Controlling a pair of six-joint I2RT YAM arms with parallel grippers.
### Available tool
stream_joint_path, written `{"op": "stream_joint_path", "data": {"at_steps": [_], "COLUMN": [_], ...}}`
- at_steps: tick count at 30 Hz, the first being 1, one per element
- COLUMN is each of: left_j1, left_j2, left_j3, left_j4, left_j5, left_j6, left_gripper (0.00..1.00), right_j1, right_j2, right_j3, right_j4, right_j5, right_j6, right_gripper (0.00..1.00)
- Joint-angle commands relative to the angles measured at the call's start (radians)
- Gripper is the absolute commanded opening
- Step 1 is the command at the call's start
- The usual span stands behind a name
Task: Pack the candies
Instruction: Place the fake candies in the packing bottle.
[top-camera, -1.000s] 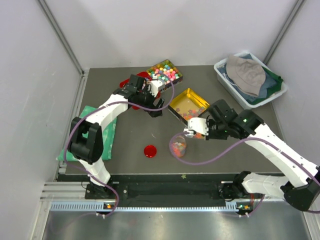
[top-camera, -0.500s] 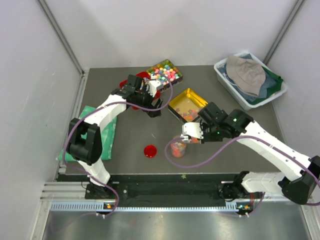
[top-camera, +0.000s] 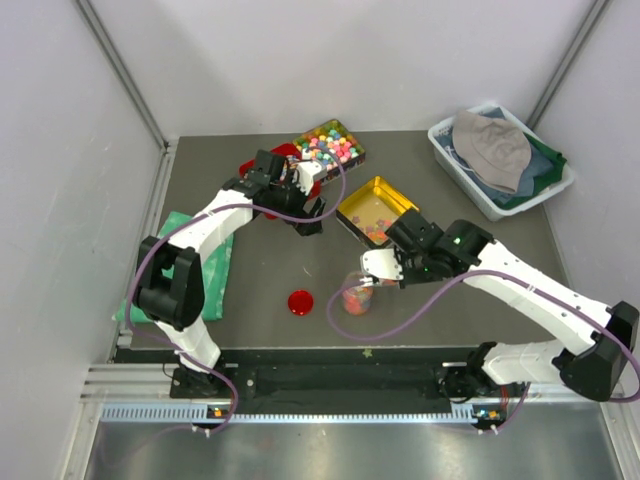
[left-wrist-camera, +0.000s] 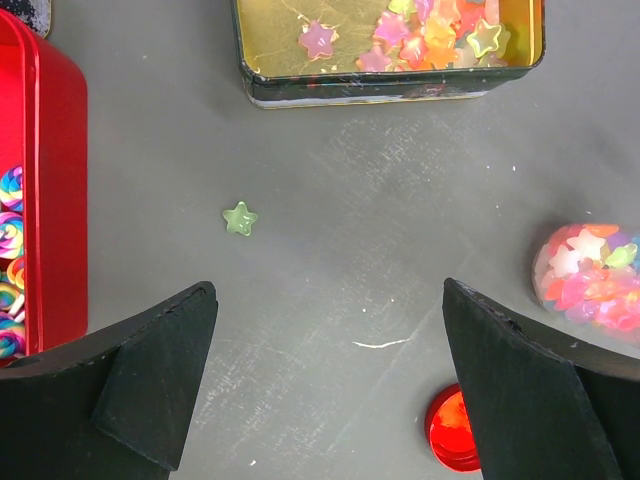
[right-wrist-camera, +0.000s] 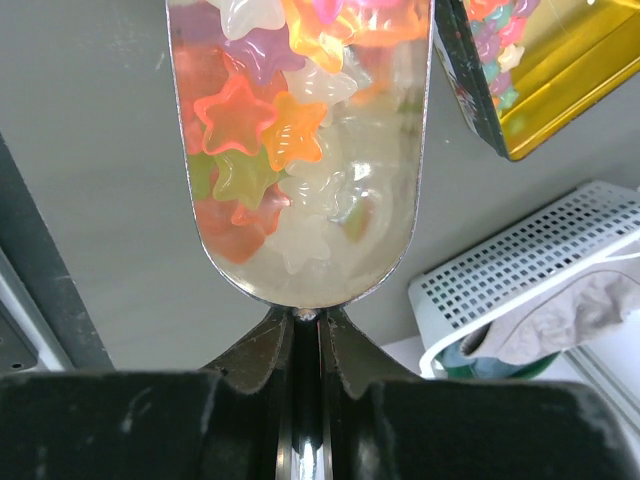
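The candies are tiny glossy stars in orange, pink, yellow and green. Some lie in the gold tin (top-camera: 375, 210), which also shows in the left wrist view (left-wrist-camera: 390, 50). Some fill a small clear jar (top-camera: 356, 296), seen at the right of the left wrist view (left-wrist-camera: 590, 280). My right gripper (top-camera: 392, 263) is shut on the handle of a shiny scoop (right-wrist-camera: 300, 150) loaded with candies, its tip just above the jar. My left gripper (top-camera: 304, 207) is open and empty above the table (left-wrist-camera: 328, 300). One green star (left-wrist-camera: 239, 218) lies loose on the table.
A red jar lid (top-camera: 300, 302) lies left of the jar. A red tin (left-wrist-camera: 40, 200) of striped sweets and a tin of pastel balls (top-camera: 330, 143) stand at the back. A white basket (top-camera: 455, 160) with cloth sits at the back right. A green cloth (top-camera: 225, 270) lies at the left.
My right arm has moved only slightly, keeping the loaded scoop at the jar. The left arm has not moved.
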Motion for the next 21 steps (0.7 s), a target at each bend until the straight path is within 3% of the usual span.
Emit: {"op": "stream_joint_path", "data": {"at_steps": [1,21], "left_j1": [0.007,0.012], "left_j2": [-0.055,-0.057], "left_j3": [-0.010,-0.027], "left_j4": [0.009,0.025], "left_j5": [0.024,0.032], "left_j6": [0.009,-0.002], "left_gripper": [0.99,0.99], "right_j1": [0.032,0.091], "right_j2": [0.005,0.043], "right_j3": [0.023,0.048], "right_j4": [0.025,0.015], "right_j5": [0.052,0.122], "right_j6": [-0.020,-0.038], "right_gripper": [0.00,0.00]}}
